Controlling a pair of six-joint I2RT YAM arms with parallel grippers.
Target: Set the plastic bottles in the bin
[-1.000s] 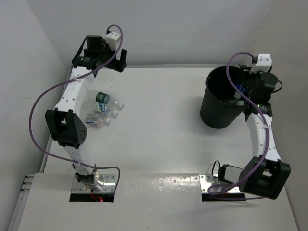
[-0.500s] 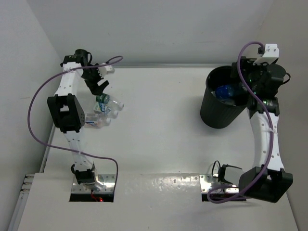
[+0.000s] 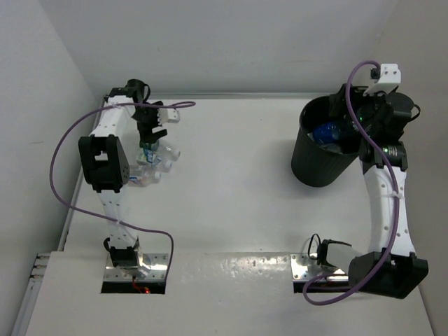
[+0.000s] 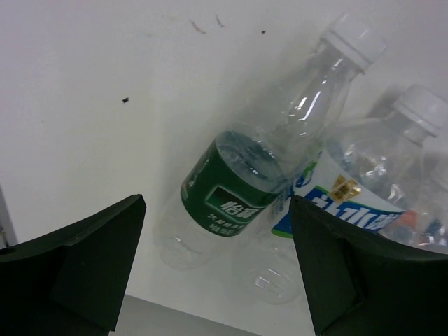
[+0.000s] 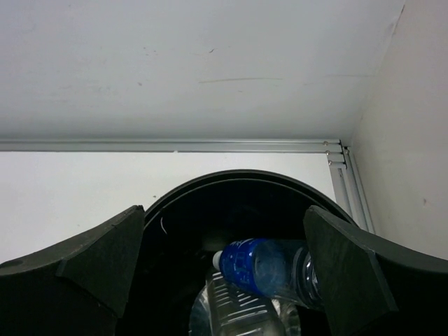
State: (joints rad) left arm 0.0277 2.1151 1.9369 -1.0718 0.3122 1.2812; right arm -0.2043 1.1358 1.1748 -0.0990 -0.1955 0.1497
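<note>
Presently, your left gripper (image 4: 217,234): wide apart, over green bottle (image 4: 234,192) (not gripped).
Your right gripper (image 5: 224,231): wide, empty, over bin (image 5: 182,192).
Bin: blue bottle (image 5: 259,269) inside.

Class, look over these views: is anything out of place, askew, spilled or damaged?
Nothing stands out. The bin stands upright with a blue-labelled bottle inside; the remaining bottles lie on their sides, huddled at the left of the table, with no spill.

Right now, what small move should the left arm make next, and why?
Probably lower the left gripper and close it on the green-labelled bottle: that bottle lies on the table between its open fingers, not yet gripped, while the bin stands across the table.
</note>
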